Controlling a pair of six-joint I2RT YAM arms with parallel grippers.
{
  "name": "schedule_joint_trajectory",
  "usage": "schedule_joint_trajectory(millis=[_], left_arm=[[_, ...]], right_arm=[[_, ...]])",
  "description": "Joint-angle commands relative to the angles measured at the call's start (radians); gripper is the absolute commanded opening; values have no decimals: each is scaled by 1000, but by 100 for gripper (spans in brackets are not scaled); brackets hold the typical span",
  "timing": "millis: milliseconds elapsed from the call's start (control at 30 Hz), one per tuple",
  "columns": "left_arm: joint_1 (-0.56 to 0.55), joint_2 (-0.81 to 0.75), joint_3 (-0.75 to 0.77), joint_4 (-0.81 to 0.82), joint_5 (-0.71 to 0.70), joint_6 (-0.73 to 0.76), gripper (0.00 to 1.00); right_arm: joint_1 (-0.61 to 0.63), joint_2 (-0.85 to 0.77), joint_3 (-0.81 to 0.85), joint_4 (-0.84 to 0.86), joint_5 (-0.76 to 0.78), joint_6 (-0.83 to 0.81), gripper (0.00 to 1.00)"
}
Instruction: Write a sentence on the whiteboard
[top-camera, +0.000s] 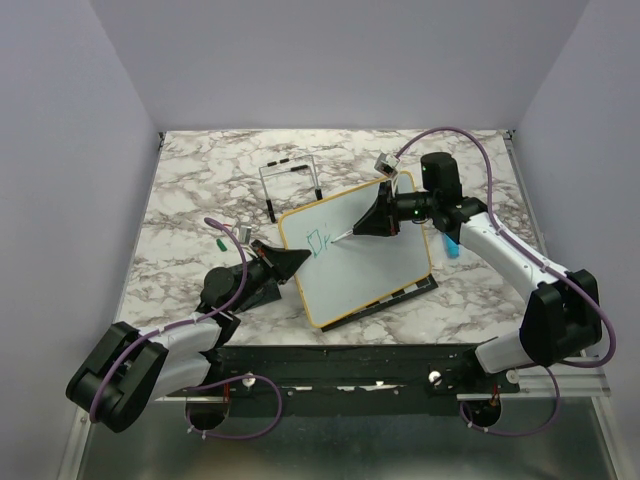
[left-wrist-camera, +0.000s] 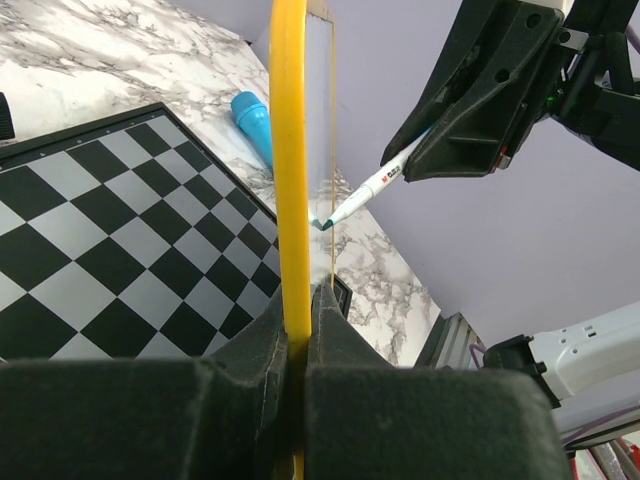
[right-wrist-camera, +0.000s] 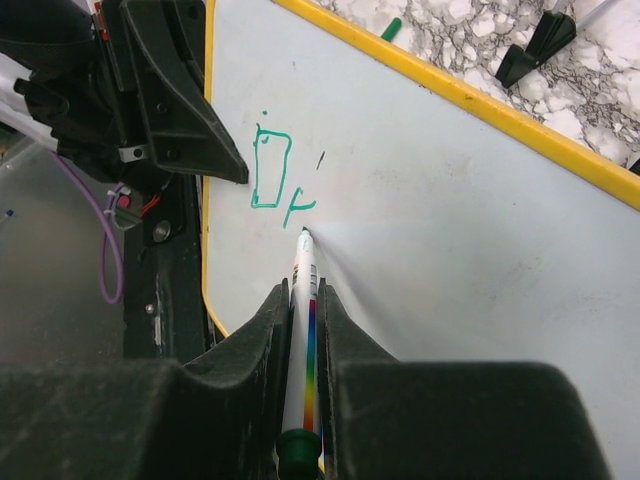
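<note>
Whiteboard (top-camera: 385, 268) edge in left end effector (top-camera: 297, 259)

Beneath whiteboard (top-camera: 375, 260), most of chessboard (top-camera: 415, 290)

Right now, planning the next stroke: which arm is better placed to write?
Right. The right gripper is shut on the marker, tip at the whiteboard by the green letters; the left gripper clamps its frame.
</note>
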Motion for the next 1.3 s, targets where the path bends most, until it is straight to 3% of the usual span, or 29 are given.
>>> schedule_joint_trajectory(millis=[0, 1267], left_arm=[[-3, 1, -14, -39, 26, 109, 0], [-3, 23, -12, -18, 32, 104, 0]], right_arm=[[-11, -17, 3, 11, 82, -4, 1], [-8, 17, 40, 58, 52, 48, 1]])
